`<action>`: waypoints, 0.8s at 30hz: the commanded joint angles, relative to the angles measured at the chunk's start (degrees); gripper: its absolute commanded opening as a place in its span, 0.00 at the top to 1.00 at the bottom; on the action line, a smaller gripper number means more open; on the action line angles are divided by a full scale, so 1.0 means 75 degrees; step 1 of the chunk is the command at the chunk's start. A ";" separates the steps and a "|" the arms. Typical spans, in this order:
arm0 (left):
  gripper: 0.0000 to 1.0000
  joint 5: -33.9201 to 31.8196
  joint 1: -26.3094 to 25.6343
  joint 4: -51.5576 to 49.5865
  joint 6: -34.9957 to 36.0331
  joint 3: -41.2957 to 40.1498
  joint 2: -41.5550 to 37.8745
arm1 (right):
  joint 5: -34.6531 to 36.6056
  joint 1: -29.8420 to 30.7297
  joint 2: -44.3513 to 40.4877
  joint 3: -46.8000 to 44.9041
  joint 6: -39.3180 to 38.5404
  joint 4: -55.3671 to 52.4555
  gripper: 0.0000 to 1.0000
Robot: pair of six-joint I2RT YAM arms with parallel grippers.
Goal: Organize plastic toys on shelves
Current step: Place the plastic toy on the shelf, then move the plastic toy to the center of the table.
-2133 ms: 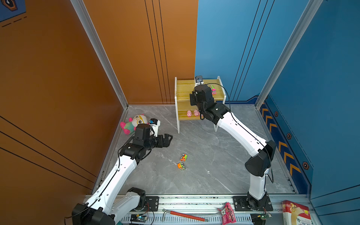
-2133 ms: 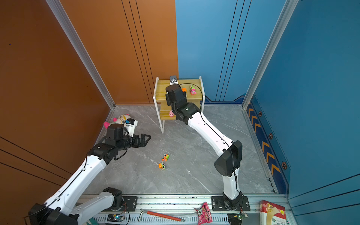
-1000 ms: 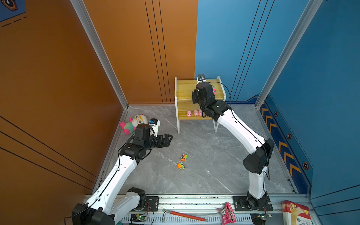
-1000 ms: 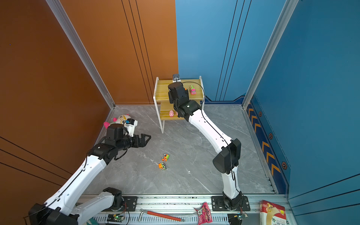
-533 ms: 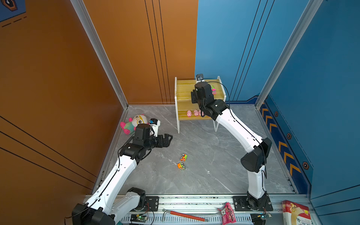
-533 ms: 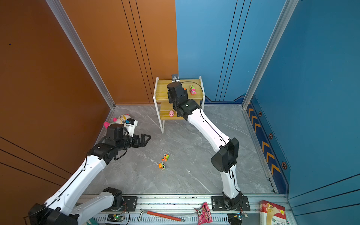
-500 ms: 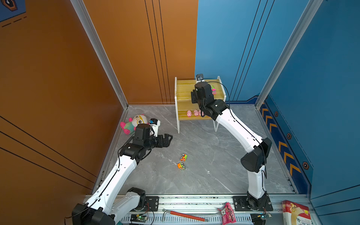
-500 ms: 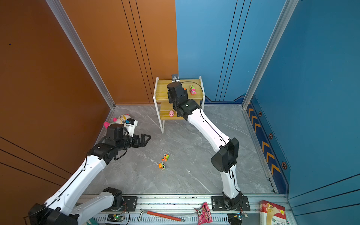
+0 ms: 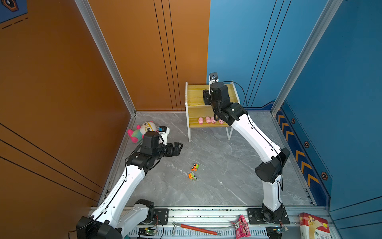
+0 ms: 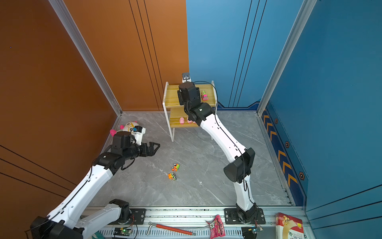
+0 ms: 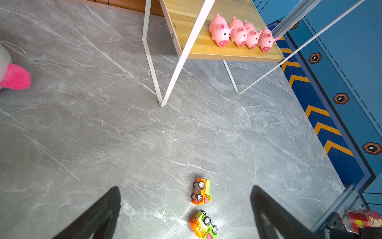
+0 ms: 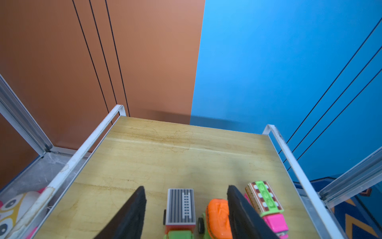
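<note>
Plush doll is lying by the desk's far left corner. Just beside it the left hand is hovering, fingers spread wide and holding nothing. Mid-desk, an orange truck and a green-orange truck are lying on their sides. Shelves are standing at the far edge, with four pink pigs lining the lower board. Over the upper board the right hand is hanging with fingers apart, straddling a striped-roof truck. An orange-topped truck is sitting partly behind one finger, and a pink-and-green truck just outside.

A robot lab booth: painted panel walls and aluminium mounting rail.
</note>
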 commanded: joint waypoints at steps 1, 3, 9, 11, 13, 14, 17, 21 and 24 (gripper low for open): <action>0.01 -0.0017 0.0080 0.0029 0.0016 -0.0086 -0.0022 | 0.0020 0.0139 -0.0890 -0.0217 -0.0344 0.0320 0.27; 0.01 -0.0108 0.0092 0.0029 0.0034 -0.0098 -0.0009 | 0.0014 0.0190 -0.1407 -0.0824 -0.0308 0.0414 0.21; 0.02 -0.0563 0.0080 -0.0163 0.0084 -0.0065 0.0091 | 0.0213 0.0892 -0.3756 -0.4386 0.0137 0.1086 0.14; 0.02 -0.0661 0.0062 -0.0205 0.0092 -0.0063 0.0161 | 0.0125 0.1091 -0.4677 -0.5795 0.0415 0.1237 0.14; 0.02 -0.0716 0.0036 -0.0230 0.0104 -0.0063 0.0219 | 0.0021 0.1296 -0.5424 -0.7092 0.0657 0.1431 0.15; 0.02 -0.0725 0.0022 -0.0241 0.0126 -0.0043 0.0266 | -0.0115 0.1376 -0.5809 -0.7693 0.0860 0.1460 0.16; 0.02 -0.0728 -0.0014 -0.0284 0.0151 -0.0029 0.0426 | -0.0771 0.1506 -0.6398 -0.9052 0.1550 0.1367 0.19; 0.02 -0.0842 -0.0101 -0.0377 0.0203 0.0008 0.0612 | -0.1791 0.1884 -0.6375 -1.0354 0.2243 0.1477 0.23; 0.02 -0.1003 -0.0163 -0.0464 0.0265 0.0054 0.0743 | -0.1876 0.2432 -0.5949 -1.0861 0.2200 0.1756 0.25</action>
